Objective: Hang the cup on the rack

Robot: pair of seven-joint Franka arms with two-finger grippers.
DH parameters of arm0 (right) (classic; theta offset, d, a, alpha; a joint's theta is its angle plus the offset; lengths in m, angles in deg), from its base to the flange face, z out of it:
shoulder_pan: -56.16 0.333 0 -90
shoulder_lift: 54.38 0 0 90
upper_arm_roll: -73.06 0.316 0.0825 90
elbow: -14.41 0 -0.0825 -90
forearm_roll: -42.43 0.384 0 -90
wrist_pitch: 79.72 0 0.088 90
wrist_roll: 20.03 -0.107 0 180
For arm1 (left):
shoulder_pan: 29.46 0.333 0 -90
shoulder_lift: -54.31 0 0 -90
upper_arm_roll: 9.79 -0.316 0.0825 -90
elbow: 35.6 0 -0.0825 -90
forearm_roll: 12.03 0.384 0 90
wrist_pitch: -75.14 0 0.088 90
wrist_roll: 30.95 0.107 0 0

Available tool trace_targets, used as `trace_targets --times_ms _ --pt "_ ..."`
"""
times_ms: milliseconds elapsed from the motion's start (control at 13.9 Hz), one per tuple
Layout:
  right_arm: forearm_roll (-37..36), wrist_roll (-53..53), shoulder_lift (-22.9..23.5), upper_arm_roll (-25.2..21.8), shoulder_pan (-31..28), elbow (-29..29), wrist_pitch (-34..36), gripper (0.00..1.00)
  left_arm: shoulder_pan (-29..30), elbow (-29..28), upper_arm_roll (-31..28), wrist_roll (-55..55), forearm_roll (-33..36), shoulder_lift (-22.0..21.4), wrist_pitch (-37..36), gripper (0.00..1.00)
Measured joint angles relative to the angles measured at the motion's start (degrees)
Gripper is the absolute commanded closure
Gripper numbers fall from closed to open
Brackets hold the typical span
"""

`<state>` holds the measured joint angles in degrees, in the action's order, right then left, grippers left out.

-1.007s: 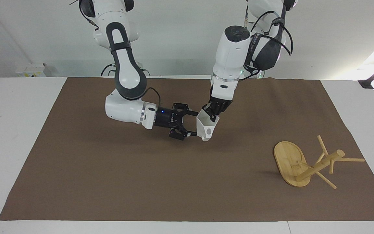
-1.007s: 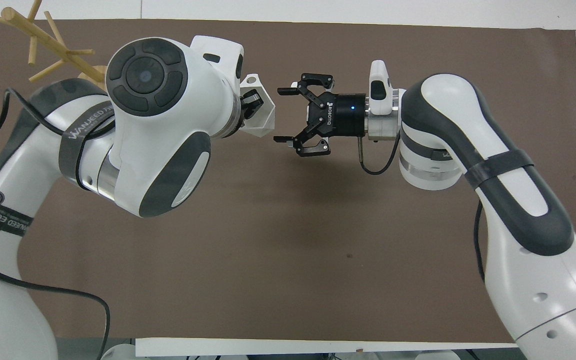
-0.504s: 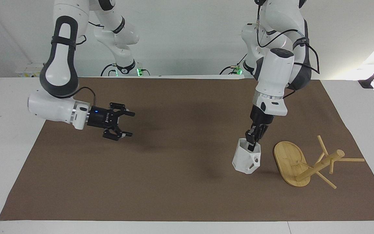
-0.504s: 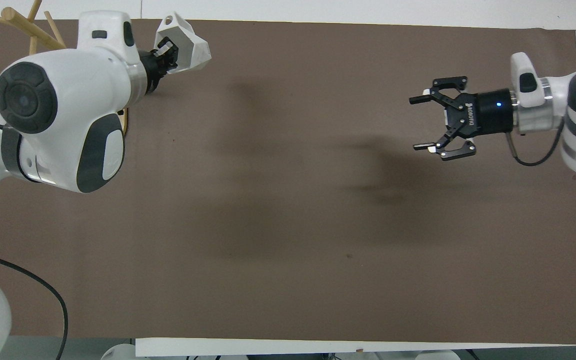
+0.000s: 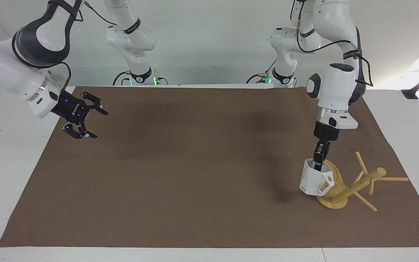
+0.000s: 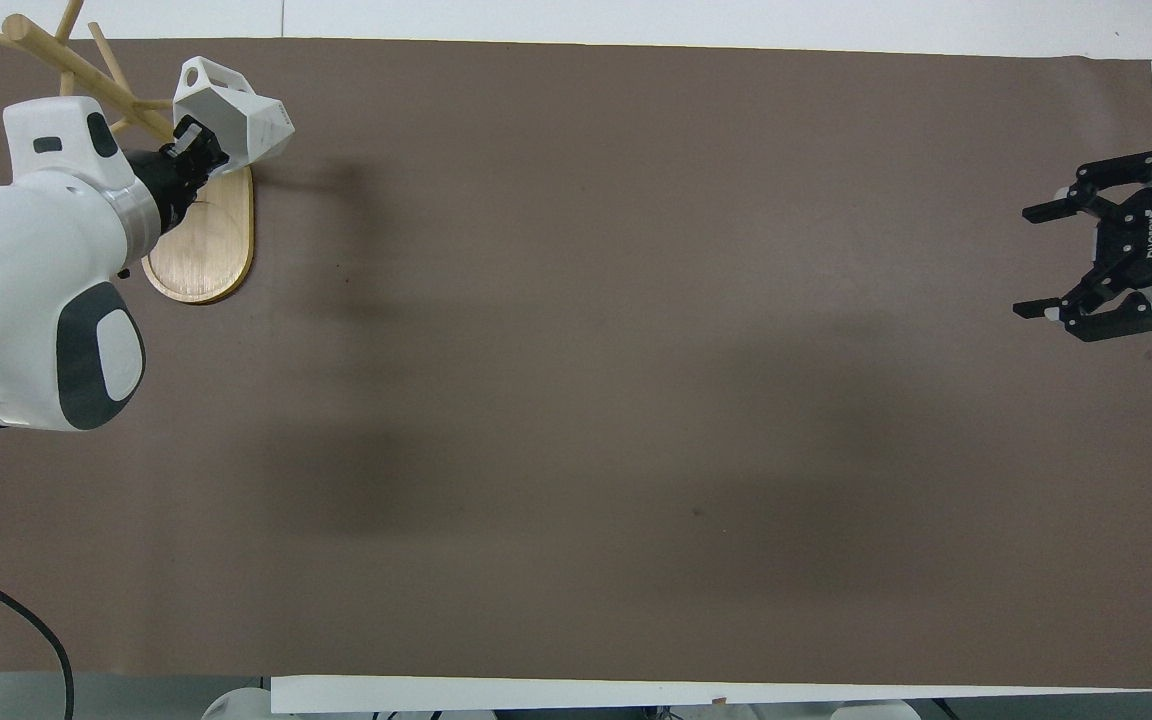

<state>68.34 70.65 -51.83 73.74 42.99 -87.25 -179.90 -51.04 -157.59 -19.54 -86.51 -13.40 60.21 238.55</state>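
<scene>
Right now the left gripper [image 5: 319, 160] is pinching the cup [image 5: 315, 179] with its jaws closed narrow on the rim wall, one finger inside the mouth and one outside, and is pointing steeply down from the left arm [image 5: 335, 91]. Hanging from that grip, the cup is sitting slightly tilted, its squarish handle [image 5: 326, 183] facing the rack [image 5: 344, 183] and its body overlapping the edge of the rack's oval base [image 6: 198, 245] in both views; whether the cup is touching the base cannot be told. Beside it the rack is standing upright at the left arm's end of the desk, base lying flat on the mat, post [image 5: 358, 185] rising straight up and thin pegs [image 5: 393, 178] sticking out in several directions, all clear of the brown mat [image 5: 195, 174]. Covering most of the white desk [image 5: 9, 145], the mat is lying flat. Over the mat's edge at the right arm's end, the right gripper [image 5: 86, 120] is hanging in the air with its jaws spread wide and holding nothing, well apart from the cup and rack, on the right arm [image 5: 16, 76], which is moving away.
</scene>
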Motion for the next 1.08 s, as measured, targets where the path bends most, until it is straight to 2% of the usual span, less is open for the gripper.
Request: trace_targets --times_ms 144,360,504,719,863,935,1007,1079 --pt "-6.3 -5.5 -1.5 0.5 0.5 0.0 -1.2 0.01 1.0 -0.2 0.0 0.0 0.0 -0.1 0.0 1.00" --pt "-16.7 -21.1 -3.5 0.7 2.8 2.7 1.0 0.01 1.6 -0.7 0.3 0.0 0.0 -0.1 0.0 1.00" --pt "-22.4 -34.9 -4.2 0.9 5.8 7.3 7.7 0.01 1.8 -1.0 0.3 0.0 -0.1 -0.1 0.0 1.00" --pt "-24.6 -56.4 -4.3 0.5 9.0 13.9 20.9 0.01 2.3 -1.3 0.3 -0.1 -2.2 -0.1 0.0 1.00" --pt "-25.3 -66.9 -4.7 -2.7 12.4 15.3 25.7 0.01 2.4 -1.5 0.3 -0.1 -3.8 -0.1 -0.2 0.97" --pt "-25.3 -71.6 -5.0 -5.0 14.1 15.4 27.0 0.01 2.6 -1.6 0.3 -0.1 -4.3 0.0 -0.4 0.61" --pt "-25.4 -75.1 -5.2 -6.7 15.1 15.3 27.5 0.01 2.9 -1.7 0.2 -0.1 -4.5 0.0 -1.1 0.04" --pt "-25.5 -77.6 -5.2 -7.7 15.7 15.2 27.7 0.01 3.3 -1.6 0.2 -0.1 -4.5 0.0 -2.0 0.00"
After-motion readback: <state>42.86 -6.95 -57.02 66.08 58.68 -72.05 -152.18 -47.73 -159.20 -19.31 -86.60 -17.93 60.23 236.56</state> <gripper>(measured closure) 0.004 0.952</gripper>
